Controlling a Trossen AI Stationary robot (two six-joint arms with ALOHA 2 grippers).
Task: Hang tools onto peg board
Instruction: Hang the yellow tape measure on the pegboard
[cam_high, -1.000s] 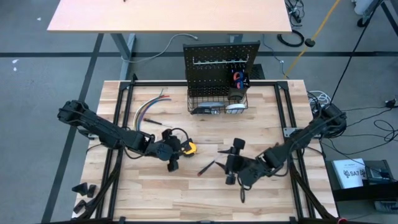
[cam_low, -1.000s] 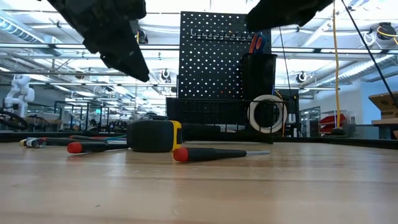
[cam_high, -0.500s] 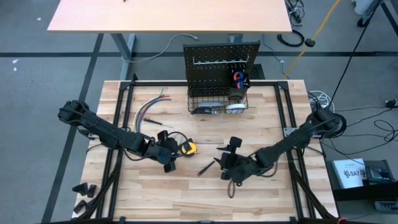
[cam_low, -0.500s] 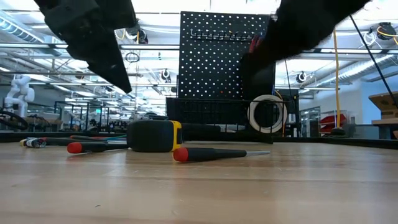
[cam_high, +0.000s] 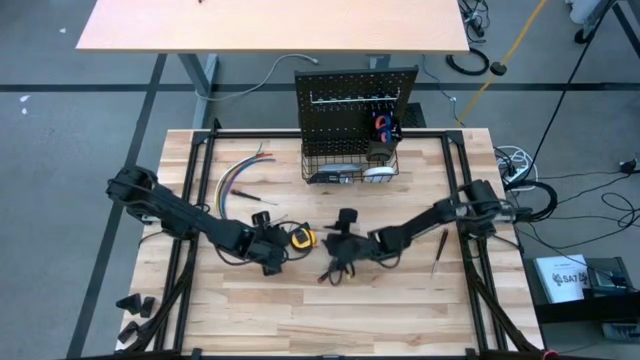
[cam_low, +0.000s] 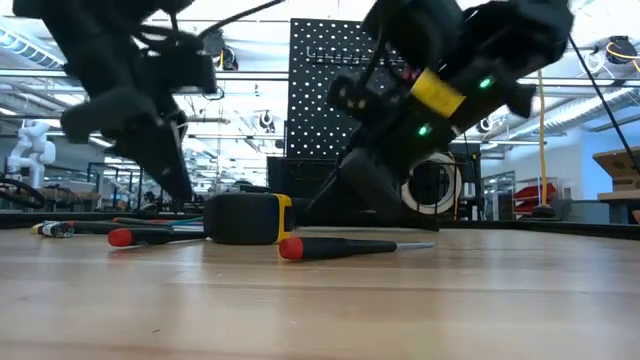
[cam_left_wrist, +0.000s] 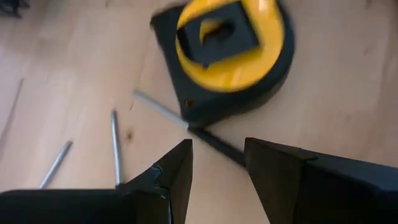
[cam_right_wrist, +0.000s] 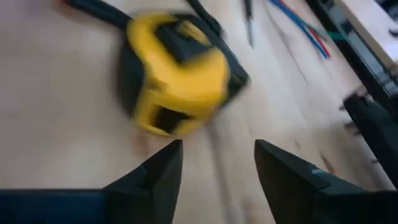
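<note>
The yellow-and-black tape measure (cam_high: 302, 238) lies flat on the tan table, also seen in the low view (cam_low: 246, 218). My left gripper (cam_high: 281, 248) stands just to its left, open and tipped down; in its wrist view the tape measure (cam_left_wrist: 229, 45) lies beyond the fingertips (cam_left_wrist: 217, 168). My right gripper (cam_high: 329, 251) hovers low to the tape measure's right, open, with the tape measure (cam_right_wrist: 177, 78) ahead of it. A red-handled screwdriver (cam_low: 340, 246) lies in front of the tape measure. The peg board (cam_high: 355, 98) stands upright at the far edge.
More screwdrivers (cam_low: 150, 236) lie on the table left of the tape measure. A bundle of coloured wires (cam_high: 240, 175) lies at the far left. The peg board's wire basket (cam_high: 349, 166) holds items, and handled tools (cam_high: 384, 126) stand in its cup.
My right gripper has swung toward the table's left and come down, from beyond the screwdriver to close beside the tape measure. My left gripper has sunk a little and tipped further down next to the tape measure. The tools have not moved.
</note>
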